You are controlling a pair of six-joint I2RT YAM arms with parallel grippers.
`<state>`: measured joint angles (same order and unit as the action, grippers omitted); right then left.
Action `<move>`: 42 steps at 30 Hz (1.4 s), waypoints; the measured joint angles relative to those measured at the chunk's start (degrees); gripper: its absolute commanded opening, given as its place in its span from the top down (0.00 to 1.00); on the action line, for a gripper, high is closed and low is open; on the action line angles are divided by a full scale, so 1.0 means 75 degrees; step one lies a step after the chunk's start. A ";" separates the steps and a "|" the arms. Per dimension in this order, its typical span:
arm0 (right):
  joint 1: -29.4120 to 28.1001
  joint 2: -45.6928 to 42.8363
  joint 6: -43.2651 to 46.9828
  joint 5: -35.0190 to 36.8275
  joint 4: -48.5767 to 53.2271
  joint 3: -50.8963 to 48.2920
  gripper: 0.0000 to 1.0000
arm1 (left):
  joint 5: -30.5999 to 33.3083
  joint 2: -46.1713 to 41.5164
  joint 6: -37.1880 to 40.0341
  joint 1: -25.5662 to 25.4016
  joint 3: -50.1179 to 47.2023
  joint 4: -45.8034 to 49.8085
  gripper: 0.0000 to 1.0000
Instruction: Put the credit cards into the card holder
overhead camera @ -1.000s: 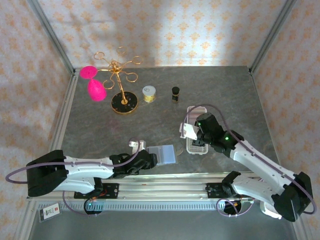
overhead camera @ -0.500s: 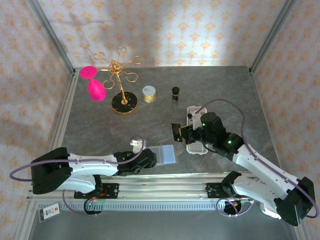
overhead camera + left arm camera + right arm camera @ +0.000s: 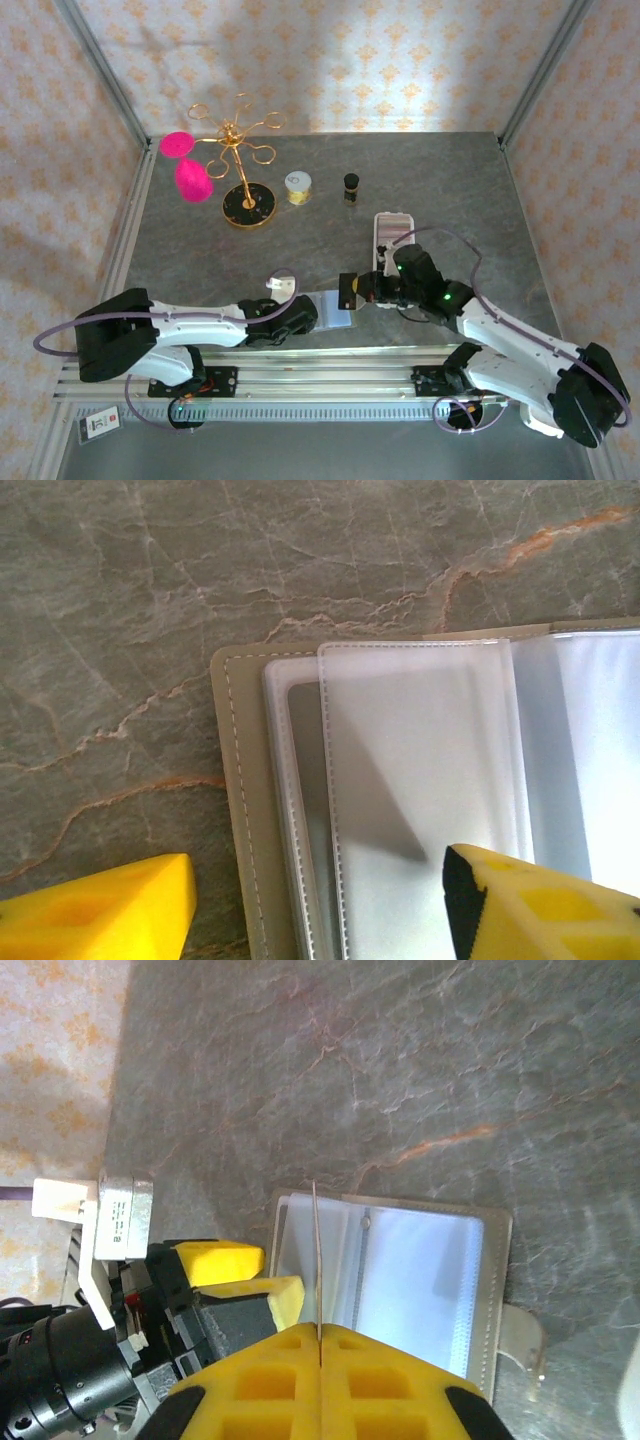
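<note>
two grippers meet at the open card holder (image 3: 336, 310), which lies flat near the middle of the table's (image 3: 450, 190) near edge.
the right gripper (image 3: 320, 1332) is clenched on one credit card (image 3: 317, 1260), seen edge-on as a thin upright line over the holder's bluish clear sleeves (image 3: 420, 1280), close to their left end. the left gripper (image 3: 318, 872) is released, its yellow fingers well apart: one finger (image 3: 100, 910) sits over bare marbled table beside the grey-green cover, the other (image 3: 530, 905) over a frosted sleeve. the holder's snap tab (image 3: 520, 1335) sticks out from the side away from the left gripper. a long white perforated tray (image 3: 392, 228) lies just behind the right arm, towards the table's right side.
</note>
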<state>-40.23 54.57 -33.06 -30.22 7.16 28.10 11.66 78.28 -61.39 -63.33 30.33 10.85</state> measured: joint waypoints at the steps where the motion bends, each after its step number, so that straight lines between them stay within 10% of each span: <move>1: -0.0052 0.0073 -0.0079 -0.0038 -0.0117 -0.0052 1.00 | 0.0003 0.0009 0.0003 0.0009 0.0000 0.0012 0.41; 17: -0.0659 0.1448 -0.0941 -0.0227 -0.1766 -0.0251 1.00 | 0.0029 0.0052 -0.0017 0.0064 -0.0108 -0.0364 0.65; 42: -0.0799 0.2567 -0.1993 0.0685 -0.3596 -0.0810 1.00 | -0.0032 -0.0023 -0.0035 0.0102 -0.0361 -0.0889 0.66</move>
<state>-46.22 73.82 -48.01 -25.08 -19.81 22.02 11.42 78.11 -61.65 -62.57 27.62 4.19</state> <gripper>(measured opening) 0.050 0.341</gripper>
